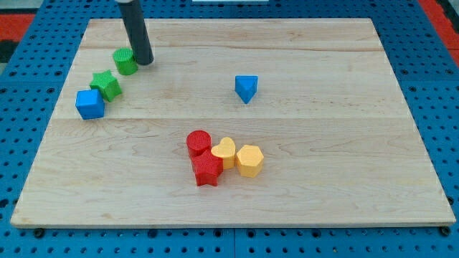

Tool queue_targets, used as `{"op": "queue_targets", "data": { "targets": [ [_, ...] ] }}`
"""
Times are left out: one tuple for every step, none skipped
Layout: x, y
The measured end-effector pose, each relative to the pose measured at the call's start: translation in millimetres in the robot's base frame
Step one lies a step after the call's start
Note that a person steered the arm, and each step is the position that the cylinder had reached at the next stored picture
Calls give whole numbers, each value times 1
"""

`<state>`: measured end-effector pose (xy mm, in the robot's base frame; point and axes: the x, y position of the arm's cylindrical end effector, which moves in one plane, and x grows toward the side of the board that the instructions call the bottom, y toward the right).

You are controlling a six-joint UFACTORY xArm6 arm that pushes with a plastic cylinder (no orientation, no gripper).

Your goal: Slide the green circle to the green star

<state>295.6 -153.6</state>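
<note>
- The green circle (pixel 125 61) sits near the upper left corner of the wooden tabletop (pixel 323 172), close to the green star (pixel 106 84), which lies just below it and toward the view's left.
- A narrow strip of bare wood seems to separate the two green blocks; whether their edges meet I cannot tell for sure.
- My tip (pixel 145 62) rests at the circle's right side, touching it or nearly so.
- Judged from this layout, the task looks almost finished: only a short push down and to the view's left is left to bring the circle against the star.
- From its present spot my tip would drive the circle mostly leftward, so it probably needs to come round toward the circle's upper right first.
- The blue cube (pixel 90 104) is just beside the star on its lower left; a hard shove could knock the star into it.
- There is no gripper on this arm, only the rod, so nothing spreads or pinches.
- No containers are present; every block lies directly on the tabletop.
</note>
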Motion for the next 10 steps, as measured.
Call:
{"op": "queue_targets", "data": {
  "targets": [
    [-30,-29],
    [-27,-53],
    [1,-38],
    [24,-20],
    [27,-6],
    [52,15],
    [77,20],
    [83,12],
    [77,-1],
    [91,26]
  ]
}}
